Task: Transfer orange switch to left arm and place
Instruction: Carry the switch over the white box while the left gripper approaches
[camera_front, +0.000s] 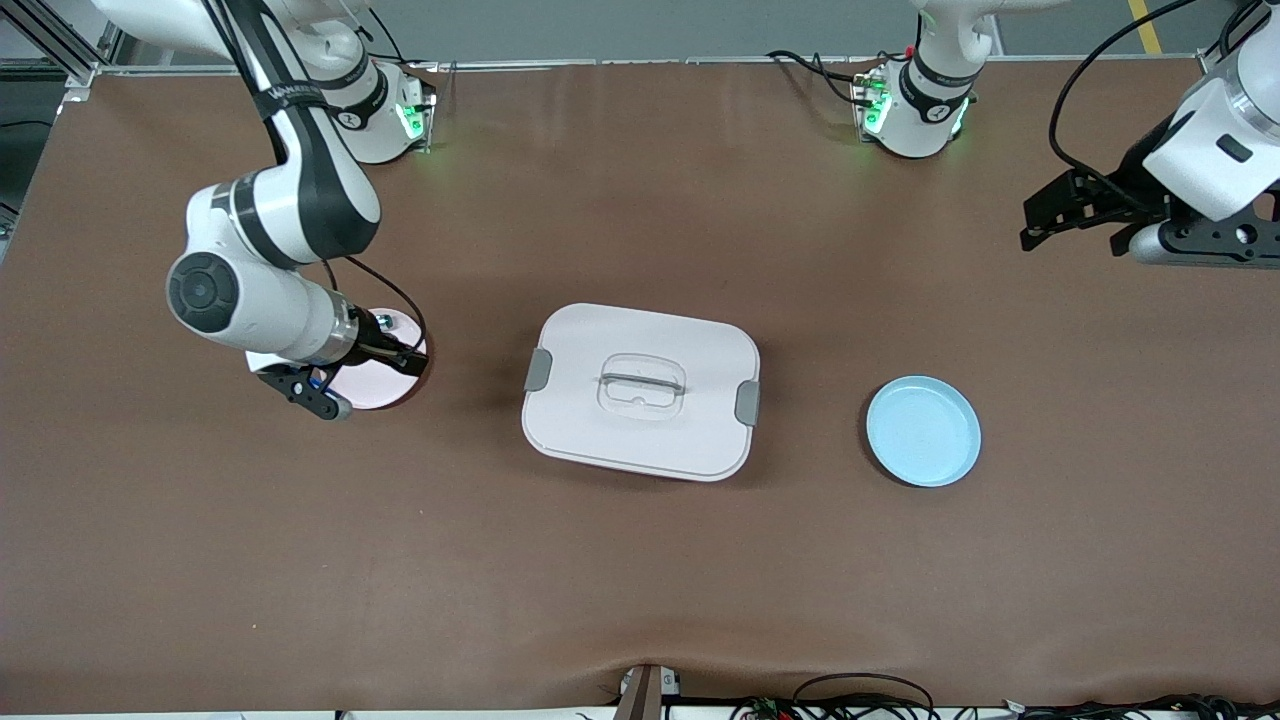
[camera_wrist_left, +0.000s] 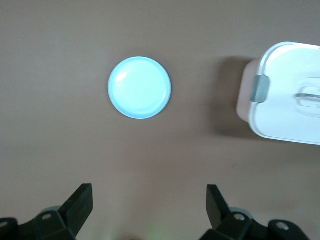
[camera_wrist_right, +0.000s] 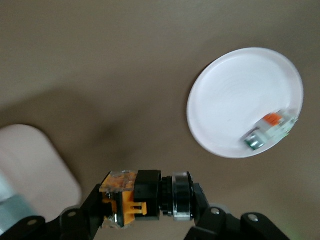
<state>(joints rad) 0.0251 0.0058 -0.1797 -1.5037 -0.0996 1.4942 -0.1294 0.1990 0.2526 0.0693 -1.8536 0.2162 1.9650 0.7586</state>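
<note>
Right gripper (camera_wrist_right: 150, 210) is closed on the orange switch (camera_wrist_right: 145, 200), held crosswise between the fingers: black body, orange clip, silvery ring at one end. It hangs over the pink plate (camera_front: 385, 385) at the right arm's end of the table. On that plate below lies a small green-topped whitish piece (camera_wrist_right: 267, 131) with an orange spot, close against the rim. The white box (camera_front: 641, 390) sits mid-table, apart from the right gripper, lid on, a grey latch on each short side.

Left gripper (camera_wrist_left: 150, 205) is up over bare table at the left arm's end, fingers spread wide, nothing between them. Light blue plate (camera_wrist_left: 139, 87) lies below it, with the box just beside.
</note>
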